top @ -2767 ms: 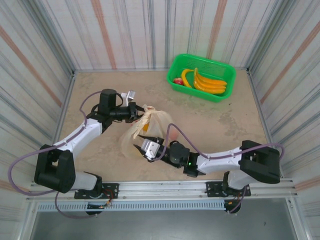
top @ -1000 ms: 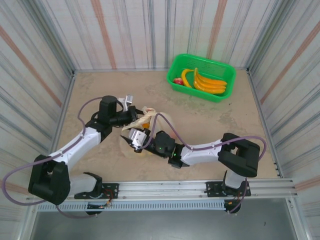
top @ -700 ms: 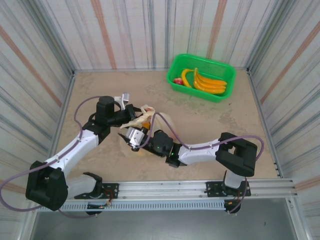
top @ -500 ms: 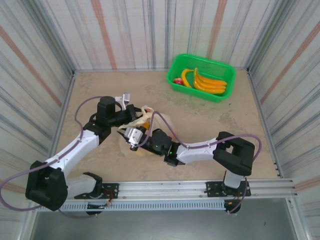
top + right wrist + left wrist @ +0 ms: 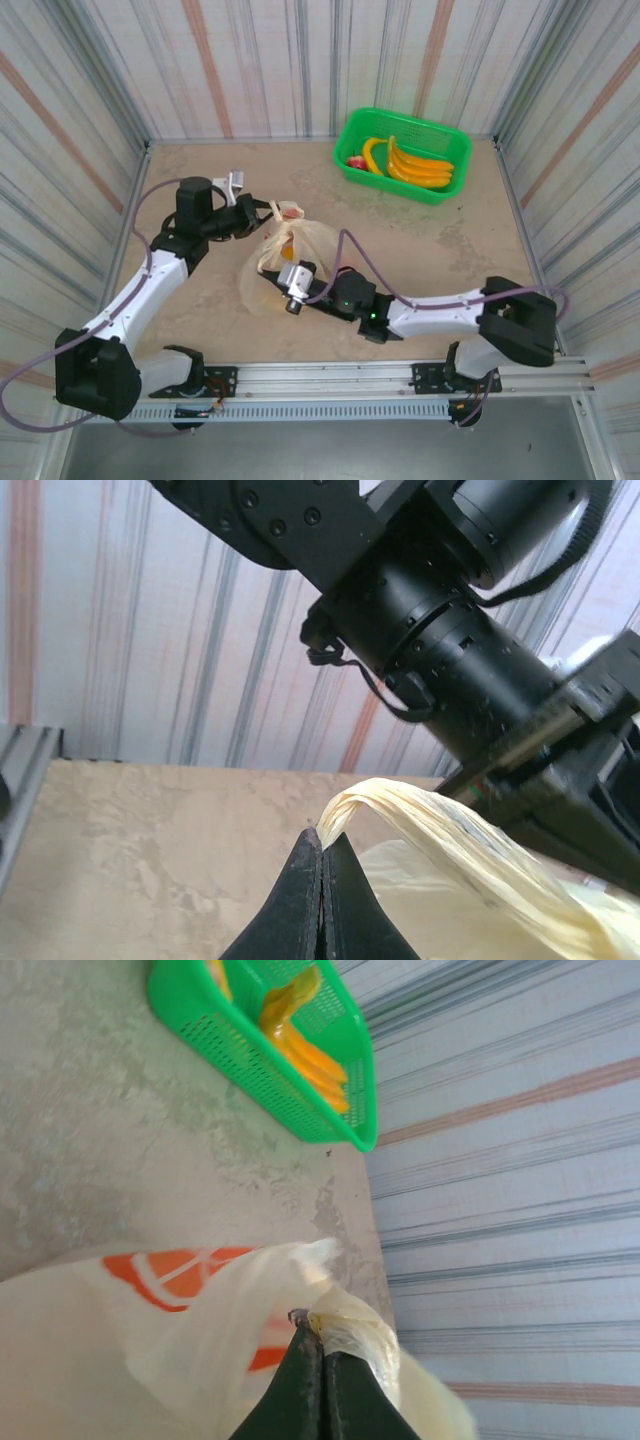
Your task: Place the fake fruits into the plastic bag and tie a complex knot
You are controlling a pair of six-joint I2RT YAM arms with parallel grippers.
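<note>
**Both handles pinched, bag between the arms**

The plastic bag point(image 5: 312, 248) sits mid-table point(image 5: 450, 250). The left pincer point(image 5: 322, 1340), clamped shut on one handle point(image 5: 352, 1328), lies off the bag's far-left corner. The right pincer point(image 5: 322, 848), closed on the twisted strip point(image 5: 440, 830), lies at its near side. The strips run roughly pincer to pincer.
</note>
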